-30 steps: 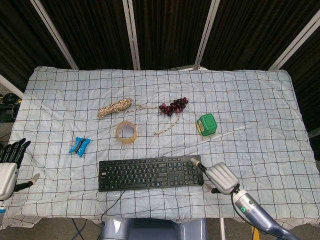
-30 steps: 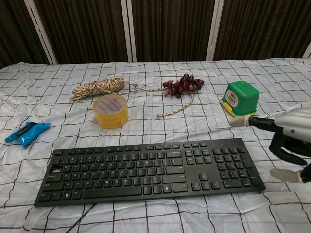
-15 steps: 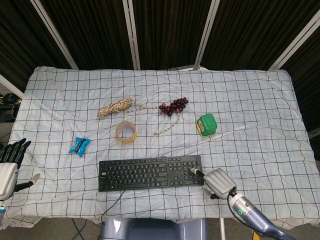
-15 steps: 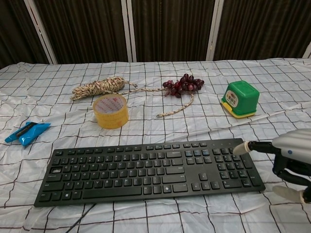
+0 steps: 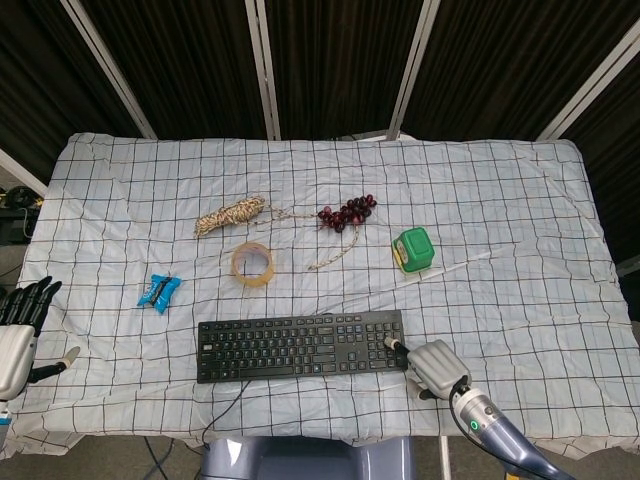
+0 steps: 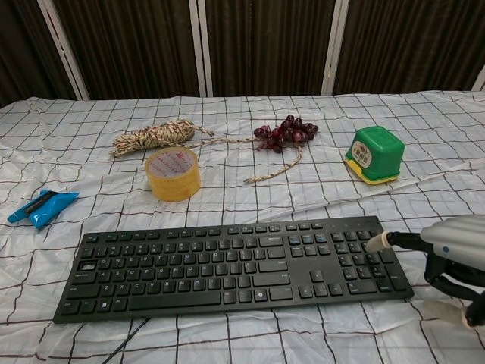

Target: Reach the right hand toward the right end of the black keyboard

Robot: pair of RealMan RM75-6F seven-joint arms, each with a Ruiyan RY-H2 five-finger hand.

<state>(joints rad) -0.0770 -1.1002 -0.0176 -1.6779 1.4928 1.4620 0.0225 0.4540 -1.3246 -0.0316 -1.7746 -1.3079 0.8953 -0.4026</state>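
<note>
The black keyboard (image 5: pixel 300 347) (image 6: pixel 235 265) lies along the near edge of the checked cloth. My right hand (image 5: pixel 435 366) (image 6: pixel 455 254) sits low at its right end, holding nothing. One finger points left, its pale fingertip (image 6: pixel 377 243) over the keyboard's right edge by the number pad. The other fingers curl down beside the keyboard's short side. My left hand (image 5: pixel 18 335) hangs off the table's left edge with its fingers spread and empty; the chest view does not show it.
Behind the keyboard are a yellow tape roll (image 5: pixel 252 264), a coil of rope (image 5: pixel 232 214), dark grapes (image 5: pixel 347 212) and a green box (image 5: pixel 414 249). A blue packet (image 5: pixel 159 290) lies at left. The keyboard's cable (image 5: pixel 225 405) runs off the front edge.
My right hand has dropped and moved toward the near edge, bringing its pointing fingertip from beyond the keyboard's far right corner down onto its right edge. The left hand is still.
</note>
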